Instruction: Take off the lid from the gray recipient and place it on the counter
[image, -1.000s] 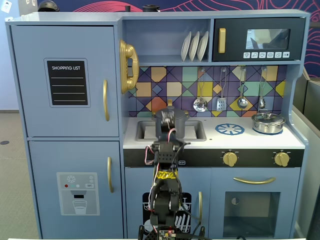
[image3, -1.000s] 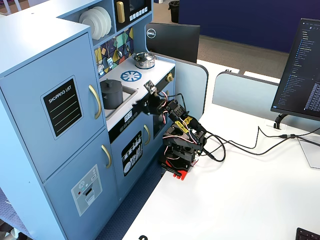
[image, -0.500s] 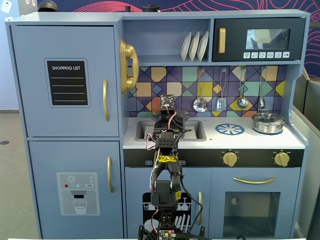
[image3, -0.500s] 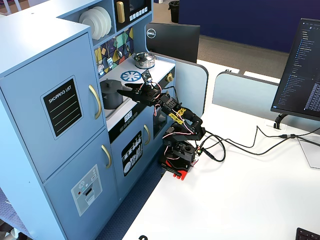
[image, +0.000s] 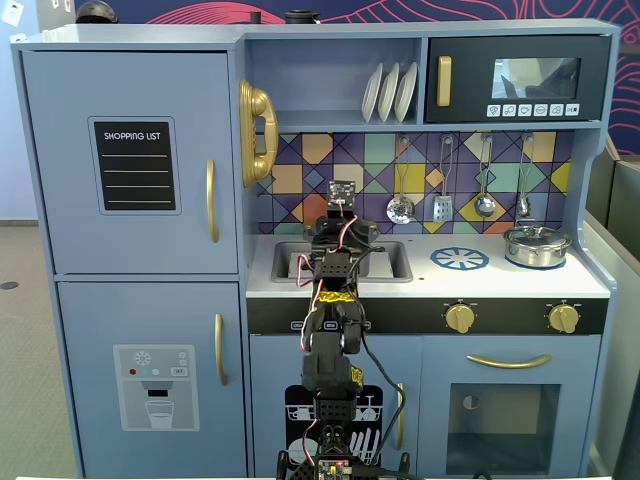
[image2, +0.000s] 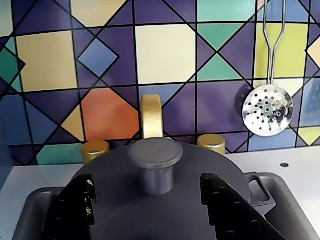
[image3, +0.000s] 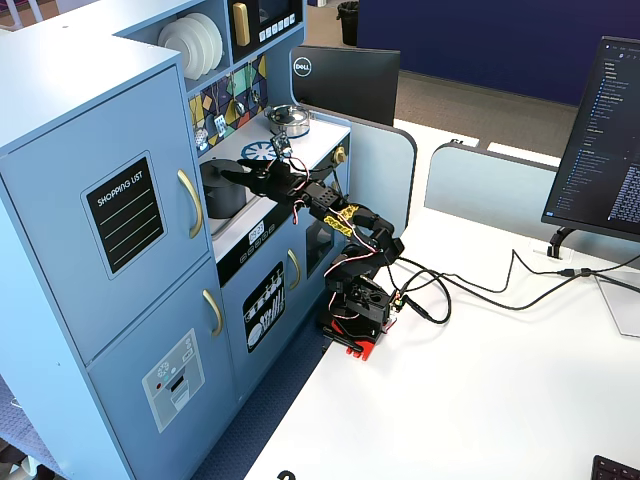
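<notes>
In the wrist view the dark gray lid lies flat on the gray recipient, whose side handle shows at the right. The pot stands in the recessed sink of the white counter. My gripper is open just above the lid, one black finger to the left and the other to the right of the central knob, with a gap on both sides. In a fixed view the gripper reaches over the gray recipient. In the other fixed view my arm hides the pot.
A gold faucet and two gold taps stand right behind the pot. A steel skimmer hangs on the tiled wall. A shiny steel pot sits at the counter's right end, with the blue burner print between it and the sink.
</notes>
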